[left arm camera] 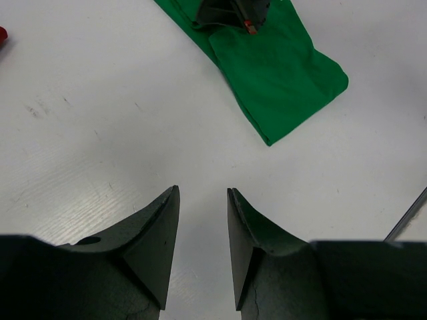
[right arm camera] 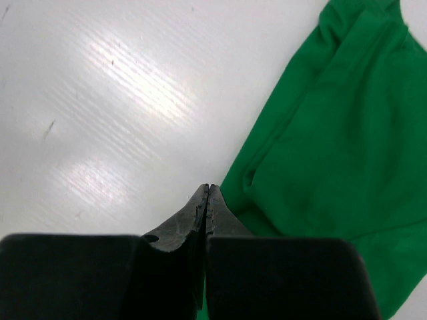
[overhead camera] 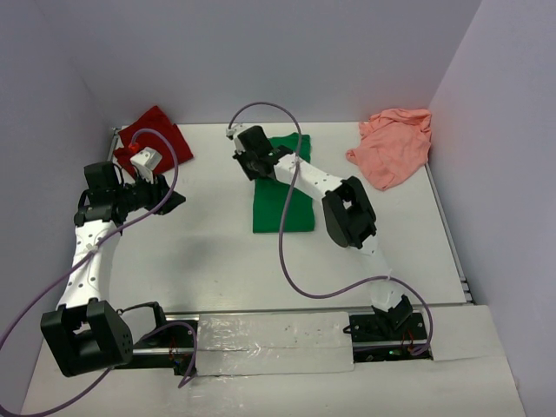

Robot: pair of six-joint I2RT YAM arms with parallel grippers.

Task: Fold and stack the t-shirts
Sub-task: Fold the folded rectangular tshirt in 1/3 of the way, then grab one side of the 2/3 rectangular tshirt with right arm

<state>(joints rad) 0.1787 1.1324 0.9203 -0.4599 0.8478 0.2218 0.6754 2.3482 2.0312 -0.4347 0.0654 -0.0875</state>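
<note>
The bright green t-shirt (overhead camera: 282, 198) lies folded into a long strip at the table's middle; it also shows in the left wrist view (left arm camera: 273, 67) and the right wrist view (right arm camera: 333, 133). The dark red t-shirt (overhead camera: 156, 132) lies bunched at the back left. The salmon pink t-shirt (overhead camera: 395, 143) lies crumpled at the back right. My right gripper (overhead camera: 246, 165) (right arm camera: 207, 189) is shut, its tips at the green shirt's far left edge, with no cloth seen between them. My left gripper (overhead camera: 172, 201) (left arm camera: 203, 193) is open and empty over bare table, left of the green shirt.
The white table (overhead camera: 200, 252) is walled at the back and on both sides. A metal rail (overhead camera: 261, 334) runs along the near edge between the arm bases. Purple cables (overhead camera: 291, 261) loop from both arms over the table.
</note>
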